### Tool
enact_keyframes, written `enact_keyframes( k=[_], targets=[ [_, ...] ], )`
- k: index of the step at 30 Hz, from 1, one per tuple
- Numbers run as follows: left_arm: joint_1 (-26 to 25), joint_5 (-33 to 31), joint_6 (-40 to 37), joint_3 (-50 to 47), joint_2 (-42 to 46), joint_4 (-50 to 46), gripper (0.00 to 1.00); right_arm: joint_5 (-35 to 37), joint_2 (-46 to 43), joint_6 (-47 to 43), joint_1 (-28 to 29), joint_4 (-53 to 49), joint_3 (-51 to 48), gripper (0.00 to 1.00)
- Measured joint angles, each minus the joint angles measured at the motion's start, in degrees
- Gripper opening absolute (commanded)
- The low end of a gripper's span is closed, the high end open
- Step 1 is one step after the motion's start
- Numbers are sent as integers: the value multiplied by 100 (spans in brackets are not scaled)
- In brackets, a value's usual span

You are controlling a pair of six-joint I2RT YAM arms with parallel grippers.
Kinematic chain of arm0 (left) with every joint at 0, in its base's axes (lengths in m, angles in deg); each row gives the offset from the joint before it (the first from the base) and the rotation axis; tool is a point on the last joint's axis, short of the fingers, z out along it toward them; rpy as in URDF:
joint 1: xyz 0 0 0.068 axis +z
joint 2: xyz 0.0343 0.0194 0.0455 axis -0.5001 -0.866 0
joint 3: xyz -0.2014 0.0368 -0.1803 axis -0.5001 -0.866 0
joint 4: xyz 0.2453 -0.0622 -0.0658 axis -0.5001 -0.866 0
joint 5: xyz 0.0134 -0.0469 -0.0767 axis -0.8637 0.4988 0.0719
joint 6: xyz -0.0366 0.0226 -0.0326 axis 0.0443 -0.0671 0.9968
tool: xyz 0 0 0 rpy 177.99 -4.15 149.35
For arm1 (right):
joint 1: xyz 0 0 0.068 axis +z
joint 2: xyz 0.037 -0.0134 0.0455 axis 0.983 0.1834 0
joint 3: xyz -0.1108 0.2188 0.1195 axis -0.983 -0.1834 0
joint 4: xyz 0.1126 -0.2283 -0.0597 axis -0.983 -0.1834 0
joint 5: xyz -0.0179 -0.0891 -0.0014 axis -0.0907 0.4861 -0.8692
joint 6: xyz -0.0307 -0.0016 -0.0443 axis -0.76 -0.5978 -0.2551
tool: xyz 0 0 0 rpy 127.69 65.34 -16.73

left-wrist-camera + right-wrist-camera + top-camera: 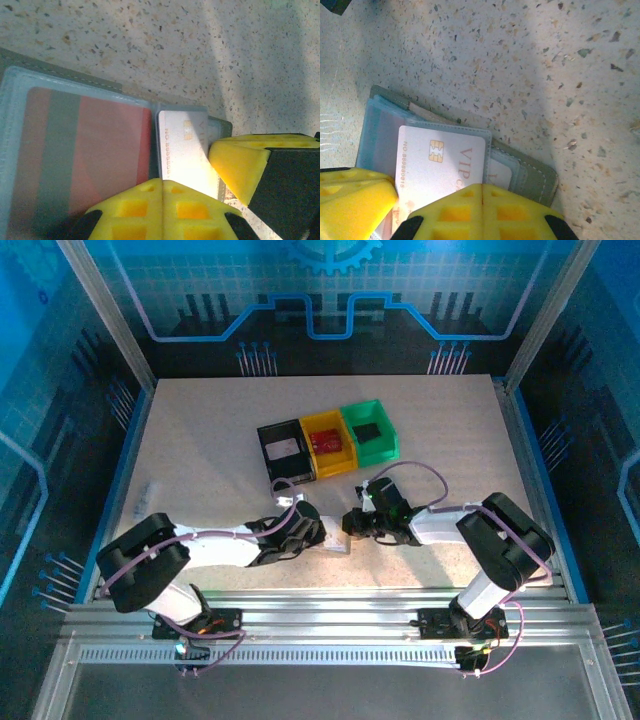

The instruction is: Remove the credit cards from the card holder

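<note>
1. Left gripper (162, 184) jaws shut, yellow pads flush along one seam, tips down at the lower edge of the white card (182, 150); pinching or merely pressing, impossible to tell.
2. Right gripper (482, 189) jaws likewise closed pad to pad, set over the lower edge of the same white card, its gold chip and "VIP" lettering in plain sight just above the tips.
3. Both grippers close together over the card holder (540, 175): one yellow finger (240, 165) of the right gripper at the white card's right corner in the left wrist view, one of the left gripper's at lower left in the right wrist view.
4. Card holder open and flat on the table (200, 440), grey cover beneath, pale see-through sleeves uppermost.
5. At least three cards at the card holder, a second white one showing in a sleeve under and to the right of the first: reddish card (105, 155) with a grey stripe inside a sleeve, left of the white card; white card just beside it, in or on a sleeve, unclear which.
6. From above, card holder at the near middle of the table, between the two wrists, arms reaching inward from either side.
7. Farther back, well apart from the card holder, three bins in a row, side by side: black bin (268, 455), yellow bin (322, 420), green bin (352, 412) with a small black block (368, 430) inside.
</note>
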Motion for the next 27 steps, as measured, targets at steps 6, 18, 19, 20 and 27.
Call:
enact_keyframes(
  k=[6,18,19,20,27],
  targets=[
    [0,-127,0,-48,168,26,0,-20,4,-2,-7,22,-17,0],
    [68,-125,-17,-55,184,-57,17,-22,-188,-133,-9,-313,-26,0],
    [103,-116,-39,-37,177,-90,18,-22,-205,-153,-9,-358,-26,0],
    [140,-90,-46,-2,153,-122,18,-28,-205,-173,-9,-376,-20,0],
    [223,149,-61,369,-195,-125,21,-90,-138,-192,-9,-350,7,0]
  ],
)
